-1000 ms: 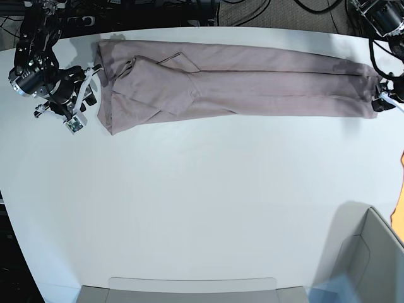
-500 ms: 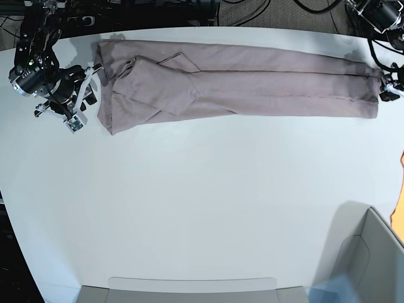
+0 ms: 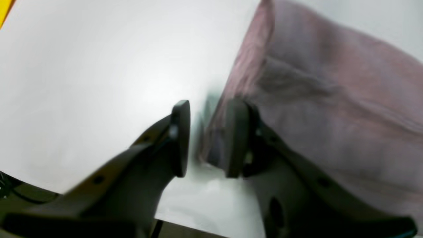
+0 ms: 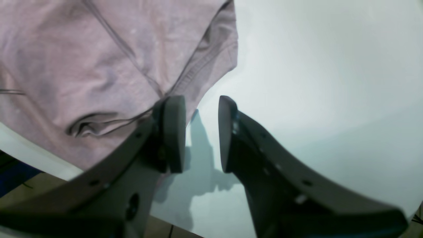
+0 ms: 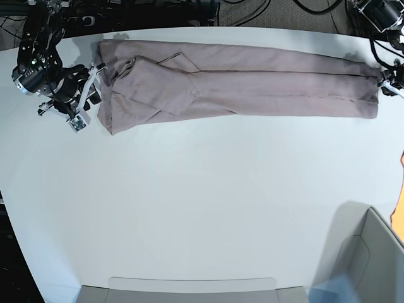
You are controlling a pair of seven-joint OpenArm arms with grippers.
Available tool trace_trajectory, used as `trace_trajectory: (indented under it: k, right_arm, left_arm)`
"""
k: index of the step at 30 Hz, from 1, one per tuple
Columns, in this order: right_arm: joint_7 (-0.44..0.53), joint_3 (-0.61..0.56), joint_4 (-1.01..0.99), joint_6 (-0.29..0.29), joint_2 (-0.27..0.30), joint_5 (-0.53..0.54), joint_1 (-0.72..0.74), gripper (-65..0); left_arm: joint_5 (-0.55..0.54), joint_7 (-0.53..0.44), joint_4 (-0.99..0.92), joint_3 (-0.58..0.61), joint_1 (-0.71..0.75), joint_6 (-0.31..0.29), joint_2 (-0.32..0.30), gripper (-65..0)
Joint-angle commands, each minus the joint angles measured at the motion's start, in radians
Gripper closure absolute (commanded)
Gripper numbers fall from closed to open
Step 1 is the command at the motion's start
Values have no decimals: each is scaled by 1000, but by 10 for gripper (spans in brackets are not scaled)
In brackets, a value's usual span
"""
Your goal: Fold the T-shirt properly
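Note:
The dusty mauve T-shirt (image 5: pixel 252 85) lies folded into a long narrow strip across the far part of the white table (image 5: pixel 202 202). My left gripper (image 5: pixel 387 85) sits at the strip's right end. In the left wrist view the left gripper (image 3: pixel 209 112) stands open with a narrow gap, and the T-shirt (image 3: pixel 324 99) edge reaches between the fingers, against the right one. My right gripper (image 5: pixel 87 95) is at the strip's left end. In the right wrist view the right gripper (image 4: pixel 201 105) is open over bare table, its left finger against the T-shirt (image 4: pixel 99 59) hem.
A grey bin (image 5: pixel 372 265) stands at the near right corner and a flat grey tray (image 5: pixel 189 289) at the near edge. An orange object (image 5: pixel 399 214) shows at the right border. Cables run behind the table's far edge.
My left gripper has shifted from the strip's near right corner toward the far side and its jaws have narrowed. The right arm has edged slightly to the right, toward the shirt's left end.

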Motion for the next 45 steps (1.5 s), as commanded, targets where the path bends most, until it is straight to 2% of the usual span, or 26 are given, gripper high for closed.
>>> trace_trajectory:
  k: [1,5,9,16,20,25,34,39,45]
  right_arm:
    - [6,5,15,5,6,7,7,-177]
    - [6,5,15,5,6,7,7,-177]
    - [6,5,13,5,4,7,5,-177]
    - [6,5,13,5,4,7,5,-177]
    - [6,5,13,5,4,10,5,-177]
    - [6,5,13,5,4,7,5,-177]
    - [6,5,13,5,4,7,-5,-177]
    - [6,5,13,5,6,7,-7,-177]
    - [6,5,13,5,7,7,-5,-177]
  left_arm:
    - [-5,-14,17,-5,-10,-1,-25,-145]
    - [29,-3,17,-21,-14,-1,-24,-141]
    - [63,1,17,-97,-48,-1,-21,-87]
    - [58,61,19,-94,-43,-1,-27,-96]
    - [64,67,48,32,-45,-1,-30,-156]
    - [63,6,132,107,-4,-1,-24,-161]
    - [58,-23,92,122,-14,-1,-27,-163]
    - [64,-43,71,228,1,-1,-30,-163]
    - [66,-92,-32,239,-2,-1,-32,-163]
